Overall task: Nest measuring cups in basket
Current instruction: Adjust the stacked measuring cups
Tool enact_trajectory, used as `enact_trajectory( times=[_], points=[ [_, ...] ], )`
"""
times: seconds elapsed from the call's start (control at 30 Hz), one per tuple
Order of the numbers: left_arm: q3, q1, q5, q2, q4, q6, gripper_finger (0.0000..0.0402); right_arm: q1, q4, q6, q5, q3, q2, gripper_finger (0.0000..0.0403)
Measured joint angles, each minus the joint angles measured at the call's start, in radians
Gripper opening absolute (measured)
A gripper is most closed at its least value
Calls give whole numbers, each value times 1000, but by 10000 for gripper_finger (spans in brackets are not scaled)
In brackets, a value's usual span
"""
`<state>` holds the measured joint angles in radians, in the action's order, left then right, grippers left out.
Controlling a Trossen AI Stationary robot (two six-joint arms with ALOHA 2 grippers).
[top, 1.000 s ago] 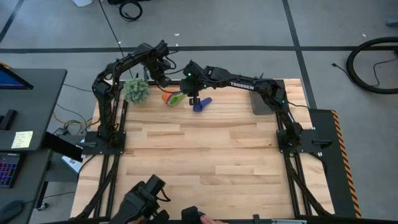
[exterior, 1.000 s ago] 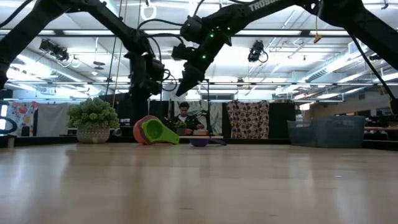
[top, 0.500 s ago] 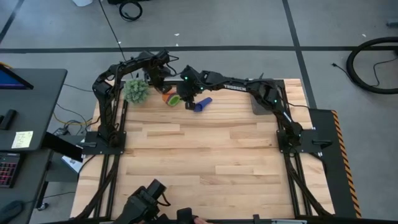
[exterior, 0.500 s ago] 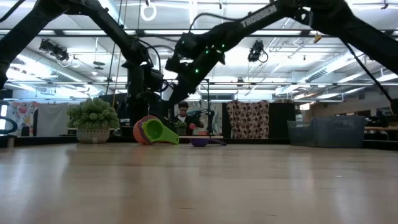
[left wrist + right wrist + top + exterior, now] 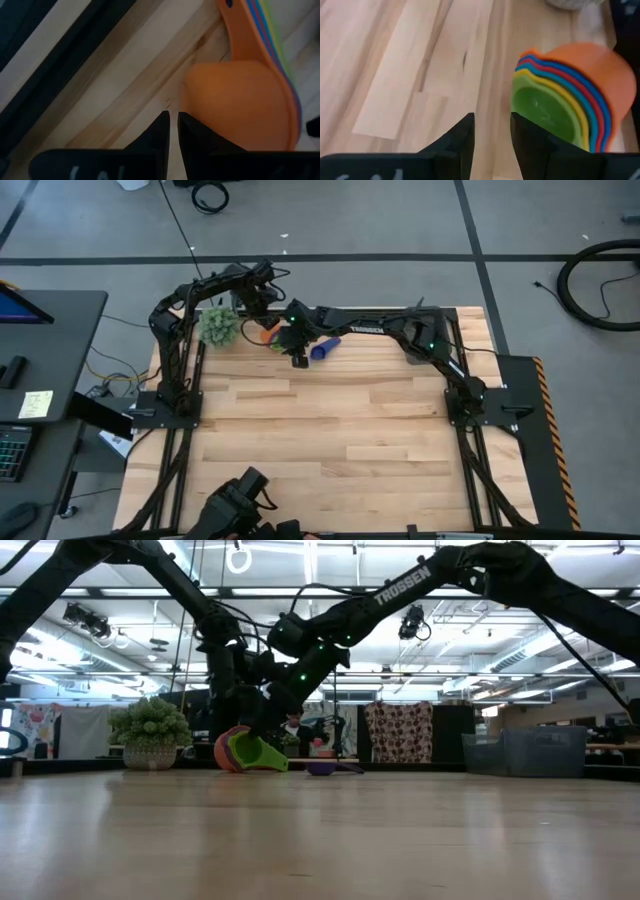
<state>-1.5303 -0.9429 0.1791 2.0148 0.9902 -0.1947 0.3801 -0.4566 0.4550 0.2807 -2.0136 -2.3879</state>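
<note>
High view: both arms reached over the far edge of the pale wooden tabletop [image 5: 330,430]. The left gripper [image 5: 252,313] and right gripper [image 5: 297,352] flanked the nested measuring cups [image 5: 272,336], of which only an orange and green sliver showed beside the fuzzy green plant ball [image 5: 220,326]. A dark blue cup [image 5: 322,350] lay apart, just right of the right gripper. A dark grey basket [image 5: 420,345] sat near the far right edge, partly under the right arm.

Low view: the stack [image 5: 245,751] lay on its side, orange outermost, green mouth facing the camera; the right gripper [image 5: 258,735] hung just above it. The plant [image 5: 150,732] stood in a pale pot. The dark blue cup [image 5: 322,768] sat low and small. The basket [image 5: 525,752] looked translucent. A person showed far behind.

Left wrist view: smooth orange plastic bowl [image 5: 245,100], flat handle with coloured edges layered behind; the fingers [image 5: 157,132] were nearly closed, gripping nothing.

Right wrist view: concentric rims, green through yellow, blues, red, orange [image 5: 570,117]; the fingers [image 5: 462,137] stood narrowly apart over bare wood, beside the stack.
</note>
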Motion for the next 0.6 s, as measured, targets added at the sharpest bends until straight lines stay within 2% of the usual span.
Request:
enact_trajectory(
  times=[0.53,0.6],
  points=[
    [0,-1,31,19,6,-8,40,3,28,2,-23,0,-2,130],
    [0,4,65,19,6,-9,40,7,42,-33,-24,0,-2,130]
  ],
)
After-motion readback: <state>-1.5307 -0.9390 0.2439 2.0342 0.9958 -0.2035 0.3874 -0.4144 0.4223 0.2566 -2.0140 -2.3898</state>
